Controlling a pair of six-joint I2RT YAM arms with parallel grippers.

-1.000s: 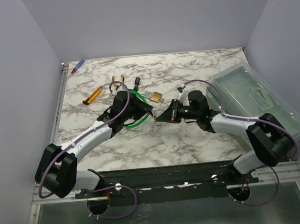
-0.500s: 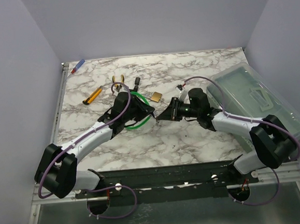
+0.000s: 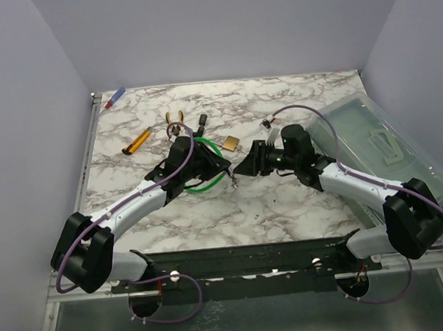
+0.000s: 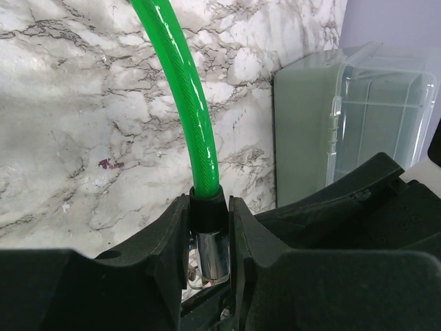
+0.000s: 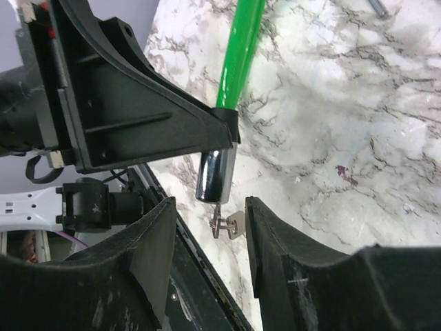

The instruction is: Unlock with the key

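Observation:
The lock is a green cable [image 3: 201, 185] ending in a chrome cylinder [image 5: 215, 176]. My left gripper [image 4: 209, 214] is shut on the black collar and chrome cylinder [image 4: 210, 255], holding it off the table. From the cylinder's free end a small key [image 5: 234, 222] sticks out and hangs with its ring; the key [image 3: 234, 182] also shows in the top view. My right gripper [image 5: 210, 207] faces the cylinder, open, with the key between its fingers but touched by neither. In the top view the right gripper [image 3: 242, 168] is just right of the left gripper [image 3: 220, 165].
A brass padlock [image 3: 230, 143] lies just behind the grippers. Behind the left arm lie pliers [image 3: 174, 121] and a yellow utility knife [image 3: 137, 142], with a pen [image 3: 115, 98] at the far left corner. A clear plastic box [image 3: 381, 141] fills the right side.
My right gripper was shut at the cylinder's end a second ago and has opened, letting go of the key. The right arm's elbow swung outward. The left gripper stayed still.

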